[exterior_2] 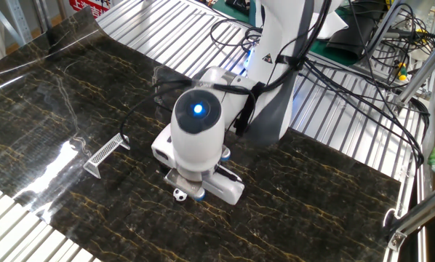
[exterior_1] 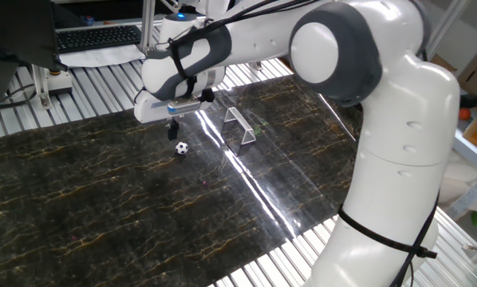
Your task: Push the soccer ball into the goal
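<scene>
The soccer ball [exterior_1: 181, 147] is a tiny white ball with black patches on the dark marble-patterned mat. In the other fixed view the soccer ball [exterior_2: 179, 194] peeks out from under the gripper head. The goal [exterior_1: 240, 125] is a small silver frame standing to the ball's right; its mesh side shows on the goal [exterior_2: 107, 154] in the other fixed view. My gripper [exterior_1: 173, 131] hangs just above and behind the ball, on the side away from the goal. Its dark fingers look pressed together with nothing held. The fingers are hidden in the other fixed view.
The dark mat [exterior_1: 103, 207] lies on a slatted metal table [exterior_1: 246, 267]. A keyboard [exterior_1: 99, 36] sits at the back. Cables [exterior_2: 363, 80] trail over the slats near the robot base [exterior_2: 276, 44]. My large white arm [exterior_1: 398, 159] spans the right side.
</scene>
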Tool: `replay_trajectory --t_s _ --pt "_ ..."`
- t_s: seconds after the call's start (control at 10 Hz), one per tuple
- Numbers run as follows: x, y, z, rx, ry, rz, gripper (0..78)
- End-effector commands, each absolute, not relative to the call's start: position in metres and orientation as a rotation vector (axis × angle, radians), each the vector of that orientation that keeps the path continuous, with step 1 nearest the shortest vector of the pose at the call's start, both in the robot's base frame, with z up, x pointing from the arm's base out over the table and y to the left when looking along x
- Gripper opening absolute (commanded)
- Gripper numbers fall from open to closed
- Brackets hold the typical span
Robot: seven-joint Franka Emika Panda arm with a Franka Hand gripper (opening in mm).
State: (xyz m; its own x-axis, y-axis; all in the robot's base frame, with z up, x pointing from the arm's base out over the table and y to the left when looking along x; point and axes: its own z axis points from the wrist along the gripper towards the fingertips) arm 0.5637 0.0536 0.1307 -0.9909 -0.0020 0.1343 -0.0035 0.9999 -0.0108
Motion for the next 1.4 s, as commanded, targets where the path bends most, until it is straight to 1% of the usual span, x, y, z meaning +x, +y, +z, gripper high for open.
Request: replay_trajectory --t_s 0.1,0.2,0.4,0.6,0.7,1.1,1.4 --pt "0.568 0.057 0.122 0.006 -3.026 0.022 0.0" --pt "0.571 0.06 0.105 0.011 -3.047 0.014 0.0" --pt "0.575 0.063 0.081 0.026 -3.075 -0.003 0.0" --pt "0.577 0.063 0.078 0.024 -3.077 -0.01 0.0" --pt "0.583 0.064 0.08 0.035 -3.073 -0.01 0.0" --pt "0.579 0.063 0.083 0.025 -3.071 -0.014 0.0" --pt "0.574 0.059 0.077 0.041 -3.042 0.023 0.0"
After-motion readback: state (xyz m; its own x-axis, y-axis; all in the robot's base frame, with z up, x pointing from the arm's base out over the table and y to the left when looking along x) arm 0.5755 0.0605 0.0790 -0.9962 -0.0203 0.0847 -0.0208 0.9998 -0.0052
